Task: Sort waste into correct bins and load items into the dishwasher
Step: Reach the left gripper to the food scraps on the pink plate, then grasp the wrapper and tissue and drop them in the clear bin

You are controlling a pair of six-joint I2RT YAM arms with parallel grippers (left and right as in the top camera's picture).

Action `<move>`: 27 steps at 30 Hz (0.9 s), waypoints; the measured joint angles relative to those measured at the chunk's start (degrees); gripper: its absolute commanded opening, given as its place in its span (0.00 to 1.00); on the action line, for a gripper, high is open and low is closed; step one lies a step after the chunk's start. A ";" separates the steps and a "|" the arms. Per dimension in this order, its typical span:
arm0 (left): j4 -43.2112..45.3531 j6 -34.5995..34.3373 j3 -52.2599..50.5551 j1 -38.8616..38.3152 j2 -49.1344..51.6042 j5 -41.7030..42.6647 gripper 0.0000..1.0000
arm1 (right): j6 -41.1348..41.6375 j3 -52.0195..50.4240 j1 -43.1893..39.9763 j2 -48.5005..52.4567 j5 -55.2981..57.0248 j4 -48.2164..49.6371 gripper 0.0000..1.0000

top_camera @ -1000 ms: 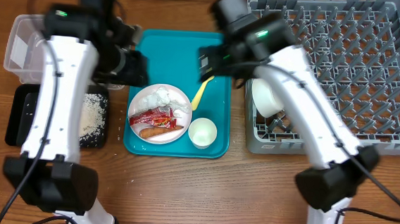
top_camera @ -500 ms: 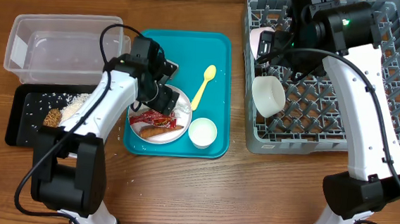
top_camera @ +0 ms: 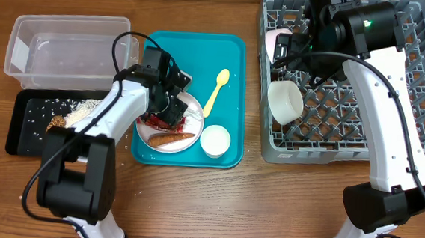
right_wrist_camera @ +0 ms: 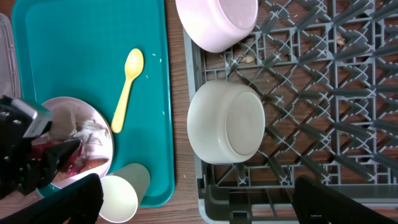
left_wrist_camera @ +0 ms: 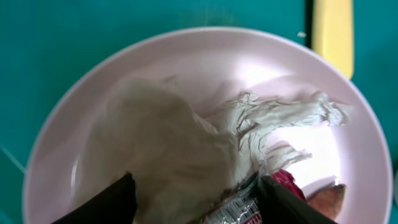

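Note:
A pink plate (top_camera: 190, 102) on the teal tray (top_camera: 195, 46) holds a crumpled white napkin (left_wrist_camera: 168, 143), a red wrapper (top_camera: 155, 120) and a sausage (top_camera: 172, 139). My left gripper (top_camera: 170, 105) is down on the plate. In the left wrist view its fingers (left_wrist_camera: 196, 205) are open on either side of the napkin, with the wrapper (left_wrist_camera: 286, 183) by the right finger. A yellow spoon (top_camera: 216, 91) and a white cup (top_camera: 215, 140) lie on the tray. My right gripper (right_wrist_camera: 205, 205) is wide open and empty above the grey dish rack (top_camera: 395, 87).
A white bowl (top_camera: 285, 101) and a pink bowl (top_camera: 275, 42) sit in the rack's left side. A clear bin (top_camera: 67, 49) stands at the back left. In front of it is a black tray (top_camera: 28, 121) with rice and food scraps.
The left arm lowered onto the napkin. The right arm swung from over the tray to over the rack, then held still.

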 measured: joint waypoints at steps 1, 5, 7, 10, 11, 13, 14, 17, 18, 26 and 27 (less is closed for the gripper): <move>-0.02 -0.04 -0.02 0.00 0.76 0.00 0.54 | -0.02 0.00 0.00 0.00 0.00 0.02 1.00; 0.72 -0.09 0.07 0.00 3.32 -0.42 0.28 | -0.04 0.00 0.00 0.00 0.02 0.00 1.00; 1.07 0.31 0.07 0.22 3.37 -0.48 0.15 | -0.02 0.00 0.00 0.00 -0.02 0.00 1.00; 1.70 -0.79 0.11 0.33 3.56 -0.37 0.04 | -0.02 0.00 0.00 0.00 0.00 0.00 1.00; 1.73 -1.03 0.13 0.33 3.61 -0.28 0.04 | -0.02 0.00 0.00 0.00 0.00 -0.02 1.00; 1.64 -2.10 0.66 0.33 3.76 -0.17 0.04 | -0.02 0.00 0.00 0.00 0.00 -0.02 1.00; 1.16 -2.71 1.25 0.33 4.00 -0.17 0.04 | 0.00 0.00 0.02 0.00 -0.02 0.00 1.00; -2.38 -4.70 4.55 0.33 5.33 -0.20 0.04 | -0.02 0.00 0.00 0.00 0.02 0.00 1.00; -3.98 -5.22 5.95 0.33 5.75 -0.20 0.04 | -0.02 0.00 0.02 0.00 0.00 -0.04 1.00; -21.20 -10.73 28.09 0.35 6.84 -0.22 0.04 | -0.04 0.00 0.00 0.00 0.00 -0.09 1.00; -23.08 -11.30 31.10 0.44 6.84 -0.22 0.04 | -0.02 0.00 0.00 0.00 0.00 -0.09 1.00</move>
